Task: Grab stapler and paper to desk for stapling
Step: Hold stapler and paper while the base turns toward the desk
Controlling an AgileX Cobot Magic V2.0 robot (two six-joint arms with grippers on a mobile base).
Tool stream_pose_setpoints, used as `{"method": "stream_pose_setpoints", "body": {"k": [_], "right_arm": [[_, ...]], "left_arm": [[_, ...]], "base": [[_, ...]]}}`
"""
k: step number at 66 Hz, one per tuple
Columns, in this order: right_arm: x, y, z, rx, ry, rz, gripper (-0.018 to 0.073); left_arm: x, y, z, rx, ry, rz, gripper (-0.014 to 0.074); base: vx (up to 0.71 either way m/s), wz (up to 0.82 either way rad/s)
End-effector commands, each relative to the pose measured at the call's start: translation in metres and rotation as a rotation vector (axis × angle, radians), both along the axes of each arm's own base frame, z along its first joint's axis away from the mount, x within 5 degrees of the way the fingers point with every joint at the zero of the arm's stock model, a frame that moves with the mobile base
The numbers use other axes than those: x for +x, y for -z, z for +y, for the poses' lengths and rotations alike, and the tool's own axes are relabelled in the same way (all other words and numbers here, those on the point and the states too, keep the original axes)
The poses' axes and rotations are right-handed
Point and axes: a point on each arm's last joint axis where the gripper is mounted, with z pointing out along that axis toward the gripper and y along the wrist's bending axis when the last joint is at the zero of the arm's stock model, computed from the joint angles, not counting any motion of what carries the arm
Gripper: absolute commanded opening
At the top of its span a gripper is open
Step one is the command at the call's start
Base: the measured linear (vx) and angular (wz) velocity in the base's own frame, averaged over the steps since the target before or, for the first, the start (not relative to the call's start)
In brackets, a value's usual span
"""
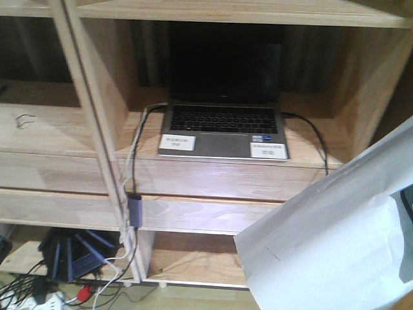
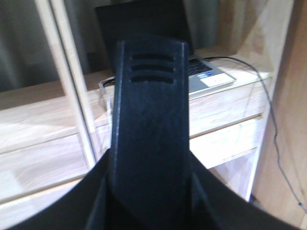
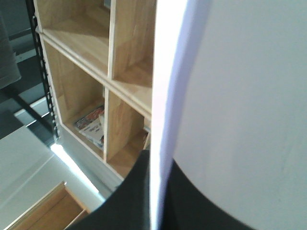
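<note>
The right end effector [image 3: 165, 206] is showing only as a dark body at the bottom of its wrist view, and a large plain white rectangular paper sheet [image 3: 240, 96] is rising straight out of it, so it is gripping the sheet's lower end, though the fingers themselves are hiding behind the paper. In the front view the paper sheet [image 1: 335, 239] is hanging tilted in the air at the lower right, off the light-wood plank tabletop [image 1: 58, 129] and covering the tabletop's right front corner. The left end effector [image 2: 148, 206] is filling the bottom of its own view as a dark mass, and a black moulded bar with three slots [image 2: 149, 110] is standing up from its middle; I cannot tell whether this is the stapler or part of the arm, nor how far the fingers are spreading. Further out, an open grey laptop with a dark screen [image 1: 222, 123] is sitting near the tabletop's front edge, carrying two small white labels [image 1: 178, 143] on its palm rest. A black cable [image 1: 137, 139] is dropping over the front edge to a small grey adapter [image 1: 134, 210]. Colourful booklets [image 3: 91, 125] are lying in a low wooden cubby [image 3: 81, 91].
</note>
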Motion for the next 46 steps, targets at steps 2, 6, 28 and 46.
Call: {"method": "stream_pose_setpoints", "body": {"k": [2, 6, 28, 46], "right_arm": [[-0.0028, -0.0022, -0.0001, 0.016, -0.009, -0.047, -0.0006], [-0.0028, -0.0022, -0.0001, 0.016, -0.009, -0.047, -0.0005], [-0.0028, -0.0022, -0.0001, 0.016, -0.009, -0.047, -0.0005], [-0.0028, -0.0022, -0.0001, 0.016, -0.009, -0.047, -0.0005]], "left_arm": [[0.0, -0.0197, 0.0, -0.06, 0.001, -0.121, -0.0007], [0.0, -0.0197, 0.0, -0.06, 0.001, -0.121, -0.0007], [0.0, -0.0197, 0.0, -0.06, 0.001, -0.121, -0.0007], [0.0, -0.0197, 0.0, -0.06, 0.001, -0.121, -0.0007]], "base": [[-0.03, 0.25], [-0.03, 0.3], [-0.01, 0.53], [0.03, 0.72]]}}
